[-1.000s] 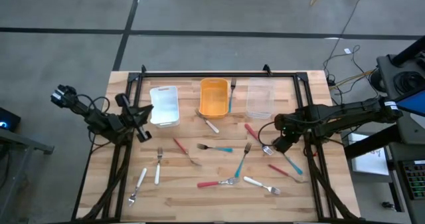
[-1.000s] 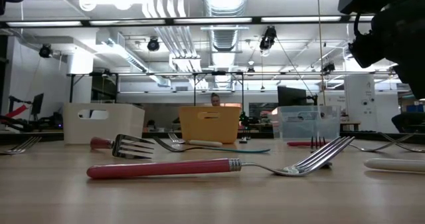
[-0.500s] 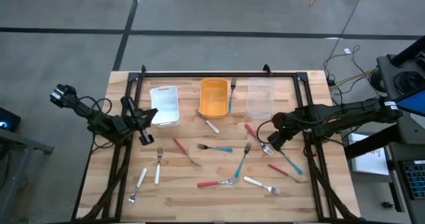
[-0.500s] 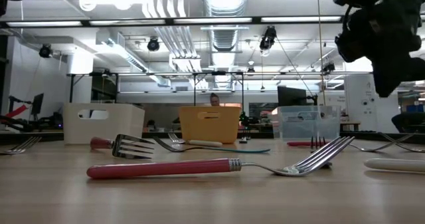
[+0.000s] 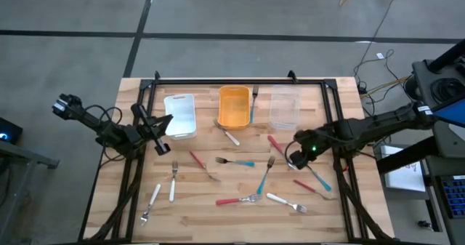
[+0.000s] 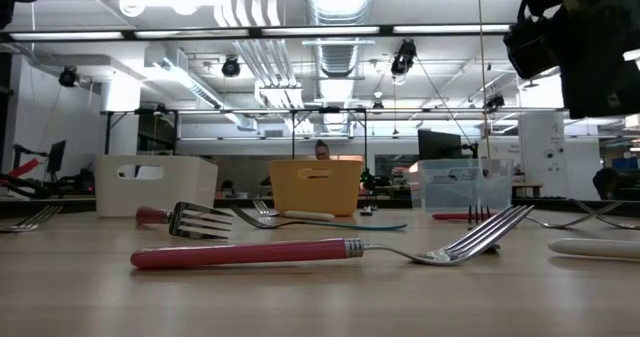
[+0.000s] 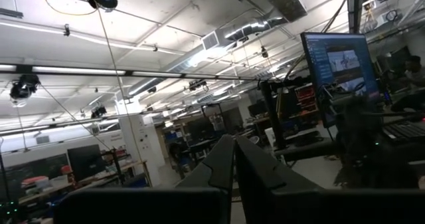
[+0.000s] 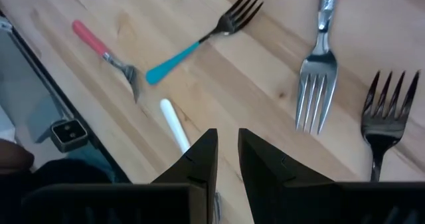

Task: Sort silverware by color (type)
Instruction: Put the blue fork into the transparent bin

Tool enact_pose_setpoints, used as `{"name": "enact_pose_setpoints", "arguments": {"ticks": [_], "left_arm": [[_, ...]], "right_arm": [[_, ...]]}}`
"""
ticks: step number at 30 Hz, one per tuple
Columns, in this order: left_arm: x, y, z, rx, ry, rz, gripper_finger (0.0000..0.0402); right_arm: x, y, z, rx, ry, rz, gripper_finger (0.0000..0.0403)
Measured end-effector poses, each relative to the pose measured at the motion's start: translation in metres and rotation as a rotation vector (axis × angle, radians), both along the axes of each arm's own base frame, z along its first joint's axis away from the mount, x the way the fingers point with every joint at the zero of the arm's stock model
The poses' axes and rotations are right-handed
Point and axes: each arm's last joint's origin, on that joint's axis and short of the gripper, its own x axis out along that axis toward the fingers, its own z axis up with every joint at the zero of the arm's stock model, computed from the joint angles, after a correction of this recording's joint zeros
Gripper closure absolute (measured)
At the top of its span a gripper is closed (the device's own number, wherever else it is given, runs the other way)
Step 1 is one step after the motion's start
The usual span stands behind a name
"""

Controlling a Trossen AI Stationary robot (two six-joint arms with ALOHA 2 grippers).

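Silverware lies scattered on the wooden table: red-handled forks (image 5: 275,144) (image 5: 237,200), teal-handled ones (image 5: 264,175) (image 5: 237,162) and white-handled ones (image 5: 285,201) (image 5: 172,182). My right gripper (image 5: 293,158) hovers over the right part of the table, fingers pointing down and slightly open (image 8: 228,147). Beyond its fingers, the right wrist view shows a red-handled fork (image 8: 317,64), a teal-handled fork (image 8: 199,46) and a white handle (image 8: 174,127). My left gripper (image 5: 164,130) stays raised beside the white bin, shut (image 7: 234,167) and pointing into the room.
A white bin (image 5: 179,115), an orange bin (image 5: 234,105) and a clear bin (image 5: 285,107) stand in a row along the far side. A teal-handled utensil (image 5: 253,103) lies between the orange and clear bins. A black frame (image 5: 232,81) borders the table.
My right gripper has moved a little toward the table's left, over the red-handled fork near the clear bin. My left gripper has barely moved beside the white bin. No silverware has moved.
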Motion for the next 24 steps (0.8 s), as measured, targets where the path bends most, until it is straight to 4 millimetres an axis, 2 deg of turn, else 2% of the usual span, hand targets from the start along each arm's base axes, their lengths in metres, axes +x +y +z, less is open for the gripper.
{"name": "enact_pose_setpoints", "arguments": {"ticks": [12,24], "left_arm": [[0.0,0.0,0.0,0.001,0.0,0.001,0.0402],[0.002,-0.001,-0.001,0.005,0.008,0.001,0.0402]], "right_arm": [[0.012,0.004,-0.018,-0.011,0.115,0.01,0.0351],[0.022,0.009,-0.038,0.059,0.24,0.058,0.0351]]}}
